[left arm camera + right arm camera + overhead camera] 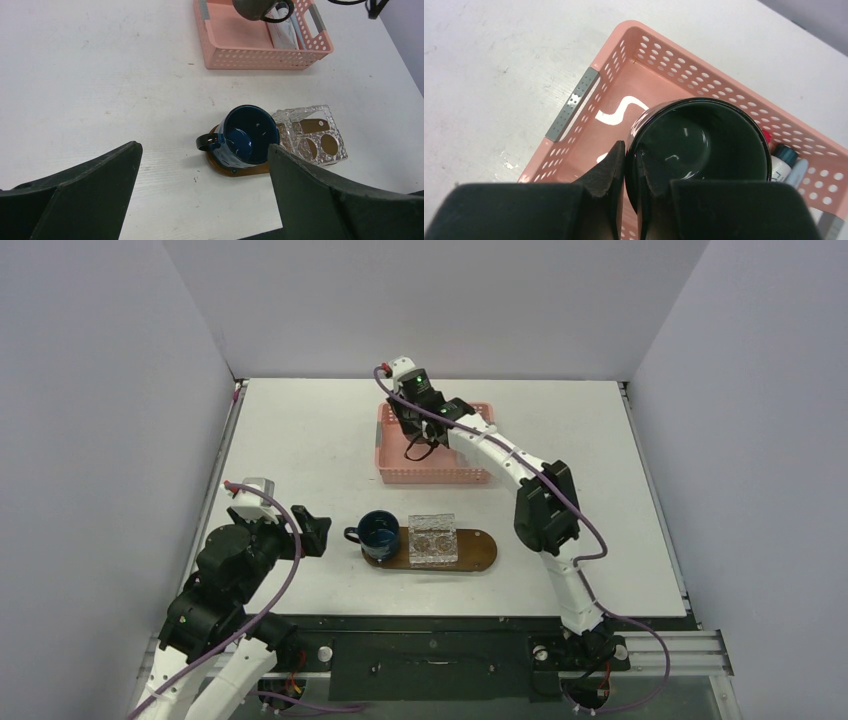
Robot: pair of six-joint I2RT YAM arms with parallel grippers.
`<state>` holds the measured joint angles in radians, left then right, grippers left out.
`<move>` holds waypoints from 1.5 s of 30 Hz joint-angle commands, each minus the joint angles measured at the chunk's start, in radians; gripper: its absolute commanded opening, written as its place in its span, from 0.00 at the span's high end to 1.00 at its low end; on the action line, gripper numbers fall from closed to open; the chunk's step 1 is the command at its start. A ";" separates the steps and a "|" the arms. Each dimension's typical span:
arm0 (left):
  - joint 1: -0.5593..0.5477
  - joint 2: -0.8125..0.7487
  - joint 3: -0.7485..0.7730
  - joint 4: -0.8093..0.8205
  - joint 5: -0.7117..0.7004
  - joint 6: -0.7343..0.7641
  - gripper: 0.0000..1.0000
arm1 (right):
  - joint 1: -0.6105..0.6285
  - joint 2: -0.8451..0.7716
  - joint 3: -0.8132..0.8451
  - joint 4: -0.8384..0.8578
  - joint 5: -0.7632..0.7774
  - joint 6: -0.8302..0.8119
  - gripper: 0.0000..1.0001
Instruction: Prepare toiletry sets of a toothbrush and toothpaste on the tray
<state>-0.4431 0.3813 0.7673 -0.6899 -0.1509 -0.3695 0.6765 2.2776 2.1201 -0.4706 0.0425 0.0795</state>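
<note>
Right jaws pinch the black mug [699,140] by its rim over the pink basket [634,55], likely bound for the tray [480,552]; left jaws hang open.

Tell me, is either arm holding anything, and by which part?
Yes. The right gripper pinches a black mug by its wall at the rim, over the pink basket. The left gripper is open and empty.

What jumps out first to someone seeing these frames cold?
The right end effector pinches the rim of a black mug over the pink basket at the far side of the table. Nearer the arms, the tray carries a blue mug and a clear holder, with the left end effector open beside it.
</note>
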 commanded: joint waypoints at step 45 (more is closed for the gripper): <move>0.006 -0.033 -0.006 0.062 0.024 0.011 0.04 | 0.157 -1.114 -1.112 0.025 0.178 0.081 1.00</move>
<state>-0.4431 0.3565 0.7616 -0.6842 -0.1406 -0.3691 0.8059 1.2507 1.0431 -0.4820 0.1776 0.1280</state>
